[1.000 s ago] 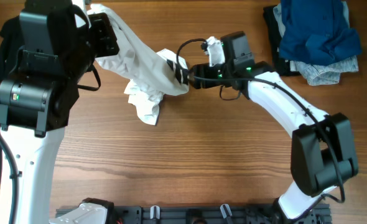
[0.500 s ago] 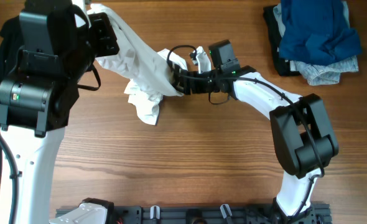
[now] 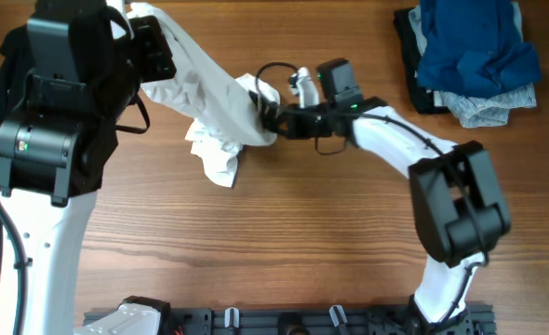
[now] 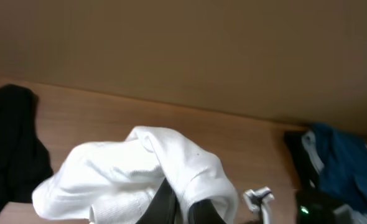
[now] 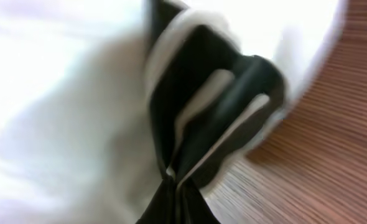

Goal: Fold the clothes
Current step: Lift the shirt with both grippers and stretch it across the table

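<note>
Wooden table (image 3: 302, 214): white T-shirt (image 3: 214, 88) centre-left, clothes pile (image 3: 475, 56) far-right.

Open counter (image 3: 256, 233) lies between the two arms, from under the white T-shirt (image 3: 209, 93) down to the rack (image 3: 284, 321) at the near edge. A narrower bare strip runs along the far edge between the T-shirt and the heap of clothes (image 3: 475, 60) filling the far right corner. The T-shirt forms a raised band between the left tool (image 3: 155, 54) and right tool (image 3: 271, 121), both clamped on it, barring the upper left, while the left arm (image 3: 56, 121) and a black garment (image 4: 9, 155) block the left side and the right arm (image 3: 414, 154) slants across the right.
</note>
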